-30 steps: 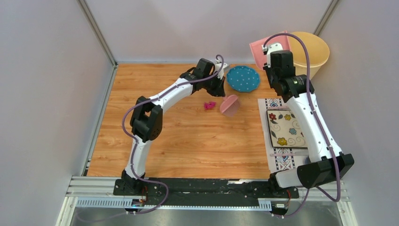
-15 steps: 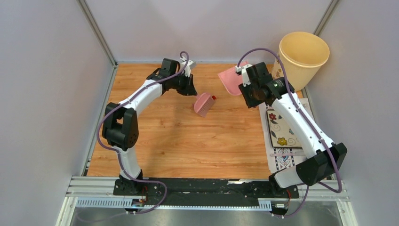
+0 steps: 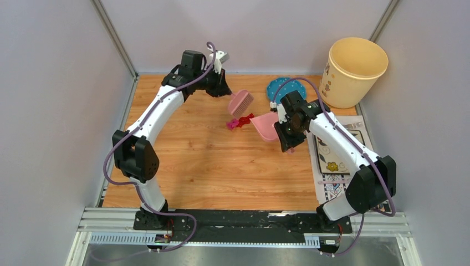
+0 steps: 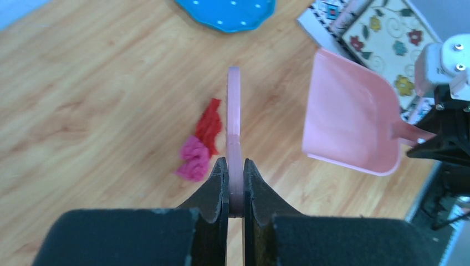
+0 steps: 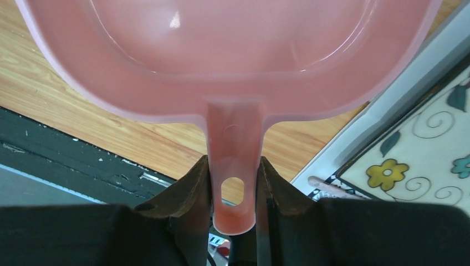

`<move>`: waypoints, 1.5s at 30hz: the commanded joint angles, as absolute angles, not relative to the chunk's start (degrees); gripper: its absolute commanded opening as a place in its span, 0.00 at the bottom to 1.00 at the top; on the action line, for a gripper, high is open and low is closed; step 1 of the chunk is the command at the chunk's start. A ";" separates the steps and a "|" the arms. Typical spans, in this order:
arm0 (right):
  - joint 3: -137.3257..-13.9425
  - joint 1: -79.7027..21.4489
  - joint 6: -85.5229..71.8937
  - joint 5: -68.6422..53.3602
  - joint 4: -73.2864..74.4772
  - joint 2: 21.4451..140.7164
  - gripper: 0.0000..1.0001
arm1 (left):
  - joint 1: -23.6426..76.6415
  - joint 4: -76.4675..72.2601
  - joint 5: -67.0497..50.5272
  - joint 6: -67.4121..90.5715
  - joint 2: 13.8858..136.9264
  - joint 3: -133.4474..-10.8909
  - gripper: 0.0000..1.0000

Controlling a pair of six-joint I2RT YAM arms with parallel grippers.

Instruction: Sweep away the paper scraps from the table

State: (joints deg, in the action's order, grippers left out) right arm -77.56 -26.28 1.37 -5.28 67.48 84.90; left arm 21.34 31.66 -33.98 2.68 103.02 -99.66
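Note:
A small heap of red and magenta paper scraps [image 3: 238, 122] [image 4: 199, 147] lies on the wooden table [image 3: 194, 166] near its middle back. My left gripper [image 3: 224, 90] [image 4: 234, 163] is shut on the handle of a pale pink hand brush [image 3: 241, 103] [image 4: 234, 105]. The brush head hangs just behind the scraps. My right gripper [image 3: 284, 125] [image 5: 233, 163] is shut on the handle of a pale pink dustpan [image 3: 265, 126] [image 5: 221, 50] [image 4: 349, 119]. The pan sits low, just right of the scraps, with its mouth towards them.
A blue dotted plate [image 3: 286, 90] [image 4: 227, 8] lies behind the dustpan. A tall yellow bin [image 3: 354, 69] stands at the back right. A patterned placemat [image 3: 332, 185] [image 5: 388, 116] with a flowered square plate [image 3: 337, 152] runs along the right side.
The right arm has brought the dustpan from near the bin down to the table beside the scraps. The left arm has swung the brush back left, then up behind the scraps.

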 commanded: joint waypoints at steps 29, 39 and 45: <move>-87.10 -33.22 8.53 1.41 57.57 114.61 0.00 | 24.08 24.78 -47.98 1.22 110.67 -92.82 0.00; -79.37 -33.66 9.93 1.67 50.02 104.77 0.00 | 24.00 27.41 -39.15 2.38 104.50 -93.77 0.00; -76.55 -33.92 11.25 2.37 49.22 101.25 0.00 | 24.00 36.10 -32.43 -4.82 104.41 -100.89 0.00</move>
